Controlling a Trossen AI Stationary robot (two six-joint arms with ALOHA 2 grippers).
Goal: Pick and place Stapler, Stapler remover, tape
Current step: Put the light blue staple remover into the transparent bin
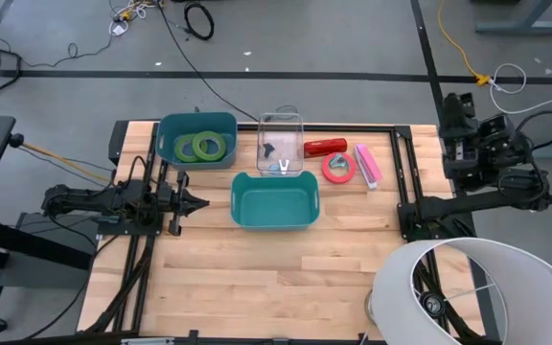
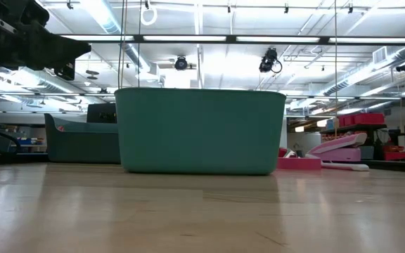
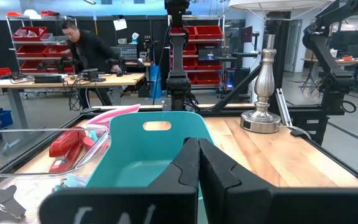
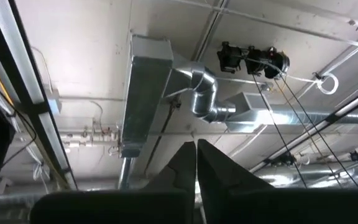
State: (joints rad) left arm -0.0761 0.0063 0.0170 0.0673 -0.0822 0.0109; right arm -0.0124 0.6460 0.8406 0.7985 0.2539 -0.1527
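- The left gripper (image 1: 202,202) hangs low over the left part of the light wooden table (image 1: 257,278), its dark fingers (image 3: 197,165) pressed together with nothing between them, pointing at the left wall of the empty teal plastic bin (image 1: 273,199) that stands near the table's middle.
- The right gripper (image 4: 196,152) is folded up at the table's far right edge, off the work surface; its wrist camera looks at the ceiling ducts, and its jaws are together and empty.
- Two green ring-shaped tape rolls (image 1: 202,147) lie overlapping inside the darker blue-grey plastic bin (image 1: 172,127) at the far left of the table.
- The pinkish-red ring-shaped tape roll (image 1: 338,167) lies flat on the wood, just right of the teal bin's far right corner.
- A red stapler (image 1: 325,147) lies beyond the pinkish-red roll, close to it, just right of the clear plastic box (image 1: 281,119).
- A pink stapler (image 1: 367,165) lies just right of the pinkish-red roll, running near to far.
- The clear box stands between the blue-grey bin and the red stapler, directly beyond the teal bin; it holds a small dark clip-like piece (image 1: 268,149) and a small metal-and-blue item (image 1: 283,166), too small to name with certainty.
- A white lamp shade (image 1: 468,292) on a silver lamp base (image 3: 263,106) stands at the near right corner of the table.
- In the left wrist view a person (image 3: 82,53) in dark clothing bends over a workbench in the room beyond the table.
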